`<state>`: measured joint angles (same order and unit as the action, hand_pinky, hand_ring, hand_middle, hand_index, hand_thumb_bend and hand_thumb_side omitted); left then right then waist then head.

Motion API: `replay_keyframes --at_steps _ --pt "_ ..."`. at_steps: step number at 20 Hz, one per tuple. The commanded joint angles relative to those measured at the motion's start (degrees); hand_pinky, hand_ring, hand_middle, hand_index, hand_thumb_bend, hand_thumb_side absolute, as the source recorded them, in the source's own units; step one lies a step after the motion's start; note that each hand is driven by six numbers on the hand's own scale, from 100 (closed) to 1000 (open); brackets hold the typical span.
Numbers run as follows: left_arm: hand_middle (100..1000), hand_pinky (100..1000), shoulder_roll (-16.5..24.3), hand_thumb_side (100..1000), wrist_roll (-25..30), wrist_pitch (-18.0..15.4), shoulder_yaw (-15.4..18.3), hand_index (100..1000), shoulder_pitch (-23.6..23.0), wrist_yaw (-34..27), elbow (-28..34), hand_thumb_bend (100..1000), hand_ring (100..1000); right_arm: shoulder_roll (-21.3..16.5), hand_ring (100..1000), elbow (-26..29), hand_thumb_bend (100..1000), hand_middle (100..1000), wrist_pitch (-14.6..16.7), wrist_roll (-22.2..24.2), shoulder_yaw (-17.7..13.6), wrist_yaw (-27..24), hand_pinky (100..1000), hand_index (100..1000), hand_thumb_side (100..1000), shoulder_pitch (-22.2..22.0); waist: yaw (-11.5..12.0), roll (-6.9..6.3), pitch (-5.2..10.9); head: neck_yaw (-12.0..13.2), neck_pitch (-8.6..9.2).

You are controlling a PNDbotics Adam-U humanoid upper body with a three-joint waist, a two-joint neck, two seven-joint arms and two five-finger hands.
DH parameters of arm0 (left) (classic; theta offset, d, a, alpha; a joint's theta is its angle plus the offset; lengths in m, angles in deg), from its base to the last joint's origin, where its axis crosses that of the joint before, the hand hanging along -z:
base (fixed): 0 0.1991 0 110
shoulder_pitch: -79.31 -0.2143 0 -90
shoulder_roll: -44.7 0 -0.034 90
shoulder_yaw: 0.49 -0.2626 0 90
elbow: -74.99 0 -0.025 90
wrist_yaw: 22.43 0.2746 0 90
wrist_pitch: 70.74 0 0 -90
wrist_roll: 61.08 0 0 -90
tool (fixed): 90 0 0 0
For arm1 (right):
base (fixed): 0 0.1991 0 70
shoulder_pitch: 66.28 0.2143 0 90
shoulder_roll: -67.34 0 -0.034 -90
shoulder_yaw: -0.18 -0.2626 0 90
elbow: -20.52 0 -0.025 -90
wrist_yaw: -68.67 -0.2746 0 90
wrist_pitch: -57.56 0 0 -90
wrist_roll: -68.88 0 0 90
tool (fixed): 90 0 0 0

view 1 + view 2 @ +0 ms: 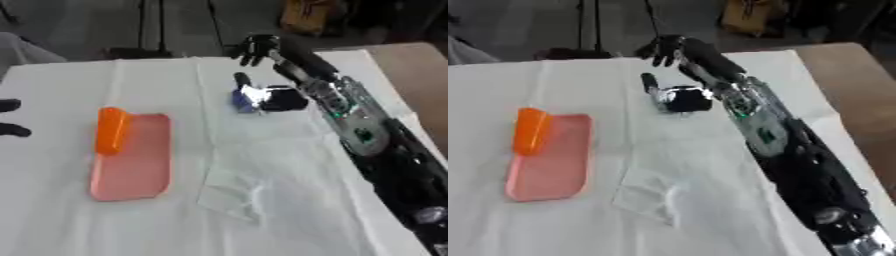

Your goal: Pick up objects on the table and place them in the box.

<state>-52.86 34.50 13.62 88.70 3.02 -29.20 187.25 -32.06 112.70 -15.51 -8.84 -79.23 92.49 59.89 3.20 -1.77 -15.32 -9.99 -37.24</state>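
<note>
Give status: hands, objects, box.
Right hand at table's far edge, curled, empty. Left hand at left edge. Dark-blue object untouched. Pink box holds orange item.

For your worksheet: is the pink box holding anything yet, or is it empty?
Holding something. The pink box has the orange item at its corner; the blue object lies apart on the white cloth.

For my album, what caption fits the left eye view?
Robot's right hand reaches over a blue item on a white table; orange-and-pink tray waits.

A lab: white-draped table (52, 200), stand legs (153, 25) on grey floor.
</note>
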Motion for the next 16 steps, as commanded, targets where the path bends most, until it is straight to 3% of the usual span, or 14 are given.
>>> replay_keyframes --at_steps 1,6,14,15,16 --pt "902 573 1.32 887 -0.26 -0.20 0.54 863 0.06 0.61 0.38 172 762 -3.62 653 5.74 100 705 -2.15 1.02 -2.08 -6.20 612 832 539 -0.85 -0.74 -0.11 1.19 1.49 0.10" --pt "907 574 1.22 890 -0.15 -0.36 0.55 861 -0.18 1.09 0.25 168 770 -4.45 646 8.60 100 699 -4.26 1.86 -3.39 -9.18 603 828 551 -2.95 -2.04 -0.65 1.18 2.66 0.00" --pt "902 574 1.12 888 0.20 -0.51 0.49 860 -0.48 1.64 0.47 165 761 -3.81 643 9.67 100 694 -5.80 3.30 -4.28 -10.39 598 825 567 -4.73 -1.96 -0.88 1.17 2.49 -0.07" --pt "903 574 1.12 889 0.18 -0.49 0.52 925 -0.49 1.65 0.46 166 761 -3.80 643 9.70 100 693 -5.81 3.39 -4.28 -10.40 599 825 569 -4.79 -2.10 -0.86 1.18 2.46 -0.07" --pt "903 574 1.13 889 0.23 -0.44 0.45 925 -0.43 1.63 0.39 166 761 -3.74 643 9.75 100 693 -5.82 3.42 -4.35 -10.39 599 825 569 -4.97 -2.34 -0.82 1.23 2.34 -0.13"
